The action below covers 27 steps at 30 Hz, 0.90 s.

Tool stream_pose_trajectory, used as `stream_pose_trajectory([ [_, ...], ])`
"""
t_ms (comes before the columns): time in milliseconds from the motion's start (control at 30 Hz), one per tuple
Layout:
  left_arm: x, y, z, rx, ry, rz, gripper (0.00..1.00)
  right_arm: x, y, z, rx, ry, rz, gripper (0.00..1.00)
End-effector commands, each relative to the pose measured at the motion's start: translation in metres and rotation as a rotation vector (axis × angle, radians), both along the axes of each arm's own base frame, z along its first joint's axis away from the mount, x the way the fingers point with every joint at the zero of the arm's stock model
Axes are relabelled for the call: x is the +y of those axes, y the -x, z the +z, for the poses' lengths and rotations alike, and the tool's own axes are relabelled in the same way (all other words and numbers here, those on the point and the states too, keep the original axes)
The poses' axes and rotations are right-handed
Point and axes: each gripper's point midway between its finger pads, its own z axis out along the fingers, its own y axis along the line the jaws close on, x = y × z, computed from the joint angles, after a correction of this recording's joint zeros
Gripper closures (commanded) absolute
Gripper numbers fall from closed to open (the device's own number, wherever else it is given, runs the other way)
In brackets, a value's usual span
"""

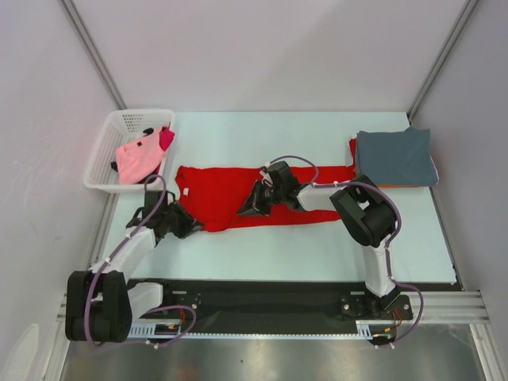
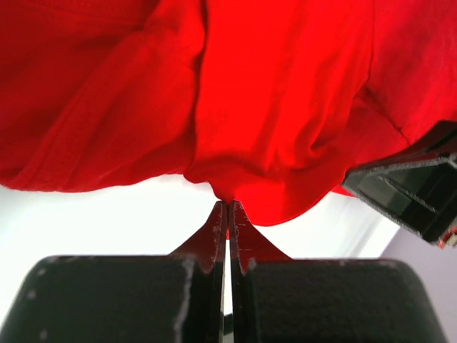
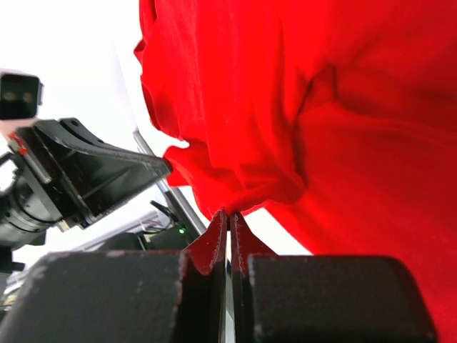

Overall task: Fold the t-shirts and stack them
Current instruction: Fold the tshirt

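red t-shirt (image 1: 214, 198) lies spread across the middle of the top view, left to right on the table (image 1: 262, 254), w/ a long narrow strip of it running toward the right side of the frame.

left gripper (image 1: 184, 221) is down at the shirt's lower left edge. in the left wrist view its jaws are squeezed tight together w/ a small peak of red cloth caught betw the tips, so it's clamped on the red t-shirt. the fabric puckers toward that pinch, white table under it.

right gripper (image 1: 252, 205) sits near frame centre, on the shirt's lower edge. same story in the right wrist view: jaws pressed together on a bunched fold of red, no gap to speak of. the two grippers are close enough that each shows at the side of the other's wrist view.

upper right of the table: grey-blue t-shirt (image 1: 394, 156), folded flat, w/ an orange edge peeking out under its lower side and a bit of red at its left.

upper left: white basket (image 1: 111, 135) w/ a pink t-shirt (image 1: 139, 159) crumpled inside and a magenta t-shirt (image 1: 166, 139) at its right rim.
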Motion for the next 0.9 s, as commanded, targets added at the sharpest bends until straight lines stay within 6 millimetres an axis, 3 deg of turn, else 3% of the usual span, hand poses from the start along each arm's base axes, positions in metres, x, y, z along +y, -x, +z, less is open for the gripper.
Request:
stream_pose_trajectory([
  [0, -0.005, -0.014, 0.016, -0.051, 0.057, -0.032, 0.99, 0.008, -0.014, 0.014, 0.013, -0.074, -0.016, 1.00],
  [133, -0.009, -0.019, 0.018, -0.047, 0.080, -0.043, 0.98, 0.004, -0.022, 0.013, 0.046, -0.096, -0.062, 1.00],
  [400, 0.010, -0.044, 0.030, -0.076, 0.075, 0.017, 0.97, 0.000, -0.033, 0.011, 0.066, -0.102, -0.119, 1.00],
  [567, 0.010, -0.052, 0.026, -0.076, 0.082, 0.023, 0.86, 0.001, -0.034, 0.005, 0.094, -0.097, -0.134, 1.00],
  [867, 0.013, -0.071, 0.030, -0.104, 0.080, 0.055, 0.87, 0.001, -0.043, 0.004, 0.098, -0.124, -0.205, 0.98],
])
